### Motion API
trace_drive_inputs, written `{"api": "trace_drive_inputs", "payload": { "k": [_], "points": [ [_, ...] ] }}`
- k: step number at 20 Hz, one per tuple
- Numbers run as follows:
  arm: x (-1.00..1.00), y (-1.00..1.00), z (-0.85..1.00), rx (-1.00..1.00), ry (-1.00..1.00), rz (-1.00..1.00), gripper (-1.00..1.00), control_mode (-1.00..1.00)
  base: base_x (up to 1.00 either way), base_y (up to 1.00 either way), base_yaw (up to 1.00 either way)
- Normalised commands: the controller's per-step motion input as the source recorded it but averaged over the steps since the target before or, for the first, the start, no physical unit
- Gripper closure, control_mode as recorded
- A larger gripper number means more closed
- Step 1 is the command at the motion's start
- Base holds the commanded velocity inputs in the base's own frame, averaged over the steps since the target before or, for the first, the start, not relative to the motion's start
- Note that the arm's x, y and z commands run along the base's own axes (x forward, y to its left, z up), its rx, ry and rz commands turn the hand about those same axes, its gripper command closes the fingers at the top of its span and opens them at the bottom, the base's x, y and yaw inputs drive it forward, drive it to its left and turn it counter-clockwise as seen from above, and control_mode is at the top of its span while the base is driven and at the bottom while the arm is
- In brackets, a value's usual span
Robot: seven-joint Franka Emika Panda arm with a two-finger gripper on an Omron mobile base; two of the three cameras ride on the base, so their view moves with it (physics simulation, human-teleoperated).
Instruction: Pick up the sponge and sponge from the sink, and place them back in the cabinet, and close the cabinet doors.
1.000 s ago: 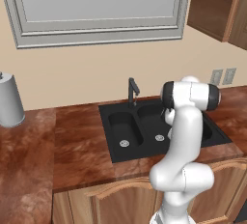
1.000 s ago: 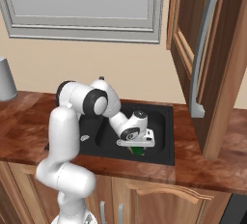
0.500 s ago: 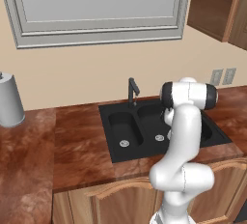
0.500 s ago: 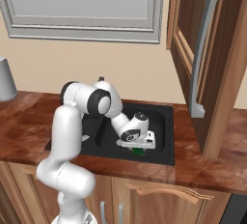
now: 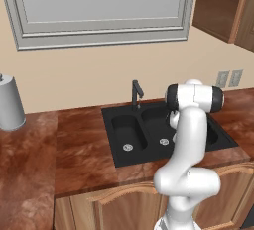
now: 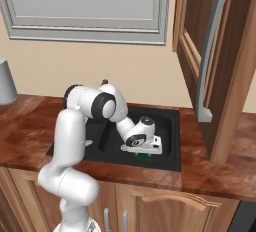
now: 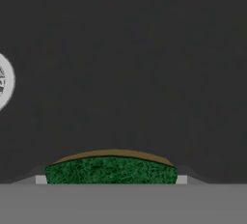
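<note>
One sponge (image 7: 111, 170), dark green over a brownish-yellow layer, lies flat on the floor of the black sink (image 6: 172, 126), in its right basin. My gripper (image 7: 111, 179) reaches down over it, and a pale fingertip presses against each short end of the sponge. From the right base view the sponge (image 6: 143, 156) peeks out green under the gripper (image 6: 142, 152), near the basin's front wall. In the left base view my own arm hides the hand, low in the sink (image 5: 124, 125). The cabinet door (image 6: 220, 51) stands open at the right.
A slim dark faucet (image 5: 135, 92) rises behind the basins. A silver drain (image 7: 2, 80) lies left of the sponge. A grey canister (image 5: 10, 102) stands on the brown counter far left. The open door overhangs the counter to the right of the sink.
The jaws have closed in from wide open onto the sponge's ends. The hand has stayed low in the right basin, and the arm has barely shifted.
</note>
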Motion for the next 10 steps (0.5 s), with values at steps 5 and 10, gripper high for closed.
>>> {"api": "trace_drive_inputs", "payload": {
  "k": [5,10],
  "points": [
    [-0.03,0.15,0.06,0.00,-0.06,0.00,1.00,-1.00,0.00,0.00,0.00],
    [0.00,0.24,0.30,0.00,-0.11,0.00,1.00,-1.00,0.00,0.00,0.00]
  ]
}}
